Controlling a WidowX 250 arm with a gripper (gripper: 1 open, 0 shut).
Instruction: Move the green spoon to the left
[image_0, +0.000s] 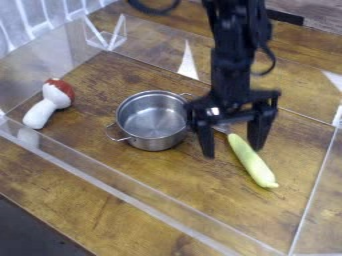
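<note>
Camera view: beside the pot (154, 119), on the side away from the mushroom toy (50, 103), the green spoon (250, 160) lies on the surface (134, 193), its bowl end hidden behind the arm. It should handle as light and stiff, the smooth handle perhaps a little slippery; a hold around mid-handle looks best. The arm (229, 62) reaches down past the pot, its jaws wide apart, holding nothing, above the spoon's upper part.

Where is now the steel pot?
The steel pot stands near the middle of the view, between the red-capped mushroom toy and the green spoon.
</note>
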